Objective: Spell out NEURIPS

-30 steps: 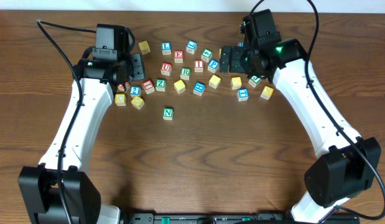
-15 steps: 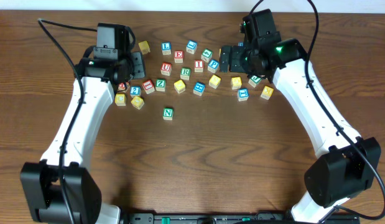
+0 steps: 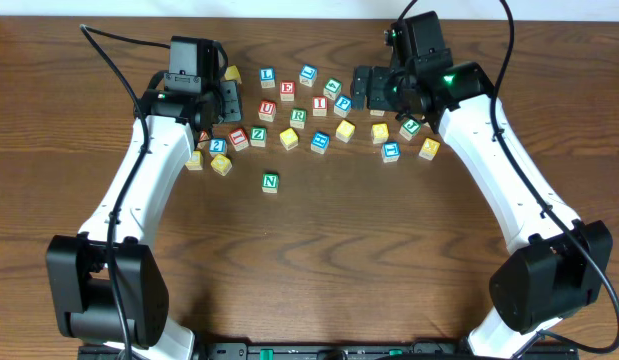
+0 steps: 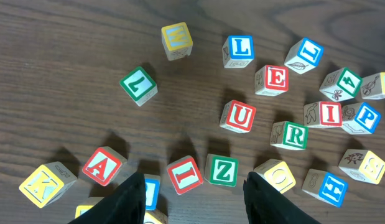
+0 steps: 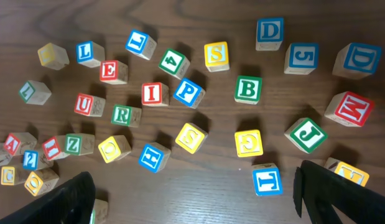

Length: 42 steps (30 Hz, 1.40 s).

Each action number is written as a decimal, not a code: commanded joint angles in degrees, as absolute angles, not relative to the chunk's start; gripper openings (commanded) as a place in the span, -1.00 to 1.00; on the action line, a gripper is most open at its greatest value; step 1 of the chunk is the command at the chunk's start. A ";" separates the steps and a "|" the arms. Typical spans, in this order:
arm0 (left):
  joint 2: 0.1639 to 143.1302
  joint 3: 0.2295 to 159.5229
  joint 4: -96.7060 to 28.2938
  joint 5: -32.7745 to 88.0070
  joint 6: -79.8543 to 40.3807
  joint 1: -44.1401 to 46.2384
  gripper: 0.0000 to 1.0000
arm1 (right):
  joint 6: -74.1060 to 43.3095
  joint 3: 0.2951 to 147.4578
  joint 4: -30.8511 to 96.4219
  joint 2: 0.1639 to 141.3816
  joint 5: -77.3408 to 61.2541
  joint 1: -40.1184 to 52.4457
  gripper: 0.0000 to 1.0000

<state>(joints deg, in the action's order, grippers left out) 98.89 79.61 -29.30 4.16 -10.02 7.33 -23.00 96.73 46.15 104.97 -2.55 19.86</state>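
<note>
Hovering with part-open, empty left claw (image 4: pixel 197 199); targeting small yellow wooden cube lying just ahead, by the blue L cube; keeping wide-open, empty right claw (image 5: pixel 201 193) farther off.

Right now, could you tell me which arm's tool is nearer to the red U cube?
Left. The left tool is just beside the red U cube; the right tool is farther off, past the blue P cube.
</note>
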 commanded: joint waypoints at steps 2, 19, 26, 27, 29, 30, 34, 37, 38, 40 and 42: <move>98.96 80.88 -29.02 3.88 -8.82 7.38 0.01 | -23.14 97.27 45.78 105.14 -1.85 20.36 0.98; 98.96 81.12 -27.70 3.84 -8.82 9.56 0.01 | -23.31 97.27 45.87 105.14 -1.85 20.25 0.97; 101.08 87.85 -29.47 3.81 -8.82 10.59 0.02 | -23.31 97.27 46.72 105.14 -1.85 18.61 0.98; 102.30 90.06 -30.65 3.81 -8.80 10.68 0.02 | -23.31 97.27 46.94 105.14 -1.85 18.15 0.98; 105.43 95.04 -33.15 3.81 -8.67 10.94 0.04 | -23.31 97.27 47.46 105.14 -1.85 17.15 0.98; 107.48 98.26 -34.76 3.84 -8.25 11.20 0.05 | -23.31 97.27 47.79 105.14 -1.87 16.53 0.98; 116.79 113.10 -41.80 2.33 -7.09 13.06 0.05 | -23.31 97.27 49.60 105.14 -1.87 13.89 0.99; 122.91 122.15 -45.28 0.12 -7.07 14.72 0.06 | -23.31 97.27 51.22 105.14 -1.87 12.34 0.99; 124.64 124.42 -46.11 -0.49 -7.09 15.29 0.05 | -23.31 97.27 51.79 105.14 -1.87 11.90 0.99; 127.20 126.63 -46.41 -1.15 -7.31 16.21 0.05 | -23.29 97.27 52.71 105.14 -1.87 11.29 0.99; 128.66 126.74 -45.98 -1.89 -8.78 16.75 0.05 | -23.29 97.27 53.54 105.14 -1.85 10.92 0.99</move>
